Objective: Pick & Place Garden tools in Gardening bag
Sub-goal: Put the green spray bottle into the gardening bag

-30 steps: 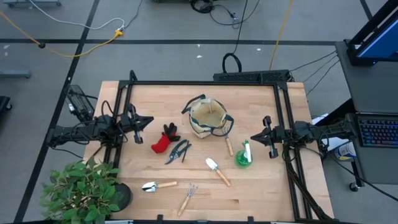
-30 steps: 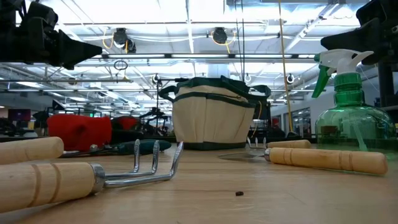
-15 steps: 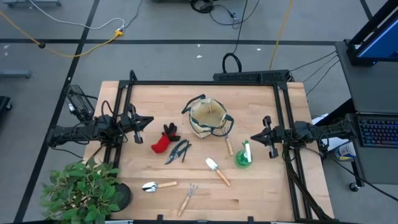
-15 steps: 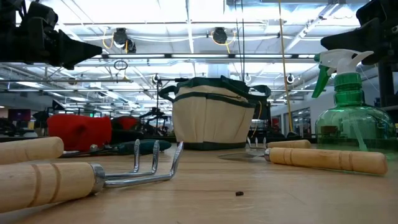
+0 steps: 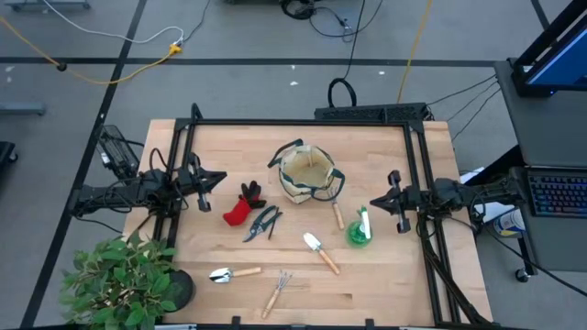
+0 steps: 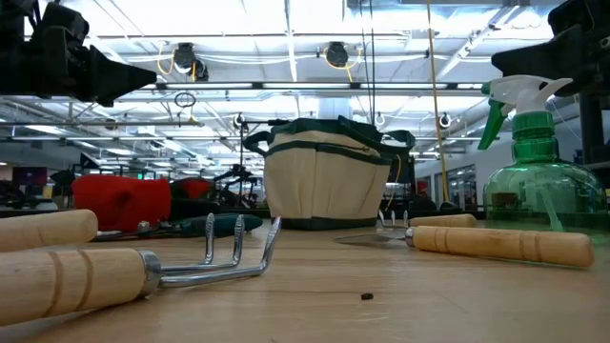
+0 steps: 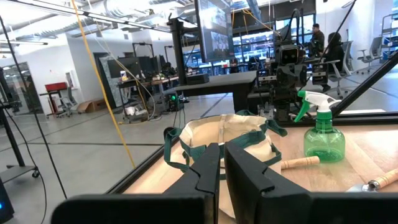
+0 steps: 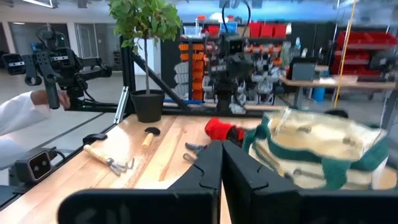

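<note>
The bag (image 5: 310,175) stands upright at the back middle of the table (image 5: 385,284), mouth up and nothing in it that I can see from above. Every tool lies outside it. The red glove (image 5: 240,207) and the shears (image 5: 262,222) lie side by side to its left, nearest my left pincer (image 5: 216,181). One trowel (image 5: 322,251) lies in front of the bag, a second trowel (image 5: 232,273) and the rake (image 5: 278,291) lie nearer the front edge, and a further wooden handle (image 5: 337,216) lies just beside the bag's right side. The spray bottle (image 5: 359,228) stands just beside my right pincer (image 5: 376,201).

Both my arms hang level above the table's side edges, pointing inward at the bag. My left fingers (image 7: 207,167) stand nearly together with only a slit between them and hold nothing; my right fingers (image 8: 210,163) are pressed fully together, also holding nothing.

So I judge no pick has begun. To start well, I would part the fingers wide first, then come down from above on the tool nearest one arm. The glove is soft, so I would pinch its bulk rather than an edge. For the bottle I would close on its neck, under the white top, to keep it upright. The plant (image 5: 124,275) at the front left corner stays where it is.
</note>
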Tool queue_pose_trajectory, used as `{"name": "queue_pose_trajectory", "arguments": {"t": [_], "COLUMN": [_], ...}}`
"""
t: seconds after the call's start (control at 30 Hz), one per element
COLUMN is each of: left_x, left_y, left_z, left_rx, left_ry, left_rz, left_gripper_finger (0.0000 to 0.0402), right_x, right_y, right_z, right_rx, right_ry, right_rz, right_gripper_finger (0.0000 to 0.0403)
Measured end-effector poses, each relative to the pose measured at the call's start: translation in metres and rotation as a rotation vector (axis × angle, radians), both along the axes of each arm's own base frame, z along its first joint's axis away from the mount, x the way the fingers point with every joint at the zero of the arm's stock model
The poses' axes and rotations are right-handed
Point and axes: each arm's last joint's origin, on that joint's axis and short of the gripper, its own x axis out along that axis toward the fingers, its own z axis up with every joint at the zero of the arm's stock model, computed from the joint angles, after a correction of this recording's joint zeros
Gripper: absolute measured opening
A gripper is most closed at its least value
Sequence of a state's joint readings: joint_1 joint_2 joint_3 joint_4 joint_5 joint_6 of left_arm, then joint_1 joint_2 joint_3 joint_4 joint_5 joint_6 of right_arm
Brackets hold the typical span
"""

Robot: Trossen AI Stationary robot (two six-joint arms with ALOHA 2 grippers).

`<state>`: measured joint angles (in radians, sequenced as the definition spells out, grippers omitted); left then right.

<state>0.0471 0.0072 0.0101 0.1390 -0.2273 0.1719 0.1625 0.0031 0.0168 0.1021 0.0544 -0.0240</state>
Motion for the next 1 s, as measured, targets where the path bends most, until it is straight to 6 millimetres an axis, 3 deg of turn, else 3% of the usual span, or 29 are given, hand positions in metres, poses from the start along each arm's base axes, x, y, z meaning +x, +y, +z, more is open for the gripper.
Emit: {"name": "queue_pose_trajectory", "arguments": {"t": [0.6,0.87,1.0], "left_x": [0.0,0.0,-0.001], "left_y": [0.0,0.0,0.0], "left_z": [0.0,0.0,0.004], "left_rx": [0.01,-0.021,0.005], "left_ry": [0.003,-0.011,-0.041], "left_rz": [0.002,-0.002,0.008], "left_gripper_finger": [0.0031,0.0031,0.0031], "right_x": [-0.002,-0.001,-0.001], "right_y": [0.0,0.0,0.0], "right_z": [0.011,0.013,0.017], "right_rx": [0.011,-0.199,-0.119], "right_ry": [-0.111,-0.156,-0.192], "right_rz": [-0.001,-0.039,-0.021], "right_gripper_finger": [0.0,0.0,0.0016]}}
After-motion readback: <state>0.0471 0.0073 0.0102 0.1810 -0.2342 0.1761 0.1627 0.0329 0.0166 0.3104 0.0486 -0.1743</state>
